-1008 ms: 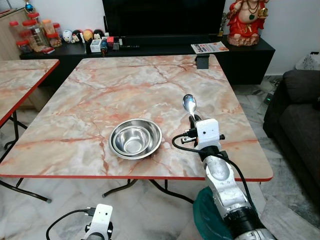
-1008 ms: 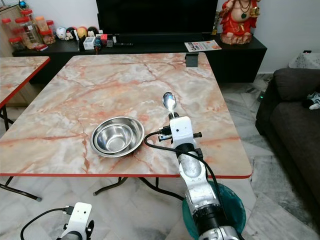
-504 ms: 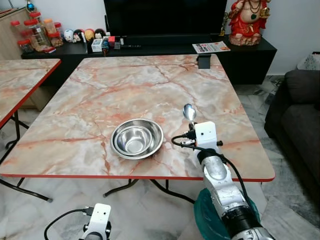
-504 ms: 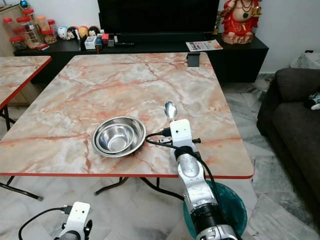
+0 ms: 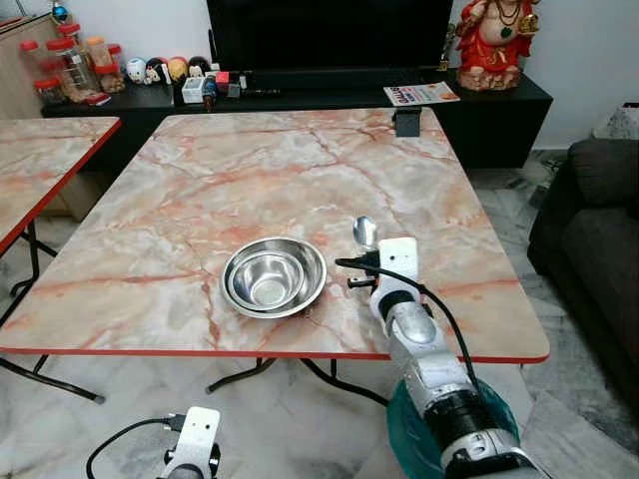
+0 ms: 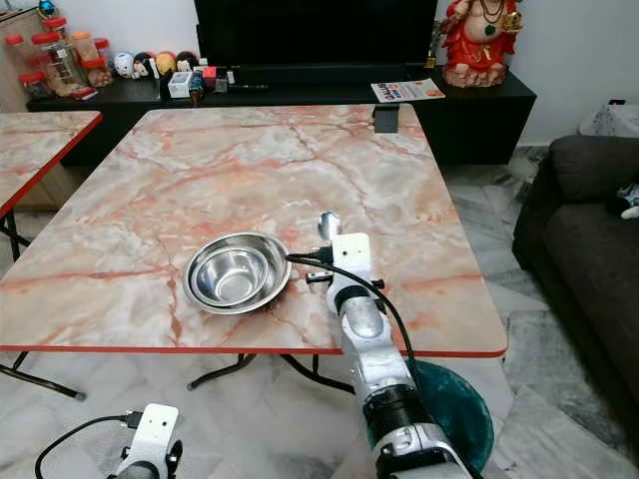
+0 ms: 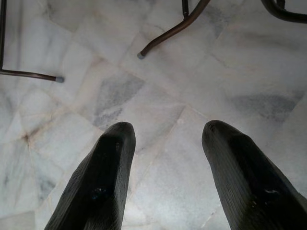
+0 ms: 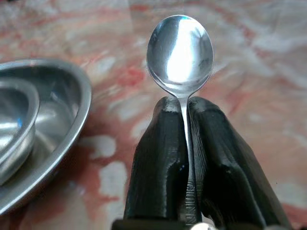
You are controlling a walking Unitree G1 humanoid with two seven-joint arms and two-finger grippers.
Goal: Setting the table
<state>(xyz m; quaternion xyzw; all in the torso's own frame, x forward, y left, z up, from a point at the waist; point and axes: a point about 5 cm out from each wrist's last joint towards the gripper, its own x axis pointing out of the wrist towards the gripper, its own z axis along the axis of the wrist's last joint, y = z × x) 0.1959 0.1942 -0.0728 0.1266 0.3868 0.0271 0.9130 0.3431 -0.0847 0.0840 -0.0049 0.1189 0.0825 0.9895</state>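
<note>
Marble table [image 5: 200, 200] carries nested steel bowls [image 5: 273, 276] near its front edge; right hand [image 8: 184, 108] clamped on a spoon [image 8: 180, 50], bowl-end up, just right of the bowls; left hand [image 7: 168, 132] hangs fingers apart over tiled floor [image 7: 158, 72].

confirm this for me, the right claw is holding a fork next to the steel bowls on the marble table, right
Not quite: it is a spoon, not a fork. The right wrist view shows its rounded bowl sticking out from between the shut fingers of the right claw. The rest holds: it is next to the steel bowls on the marble table.
</note>
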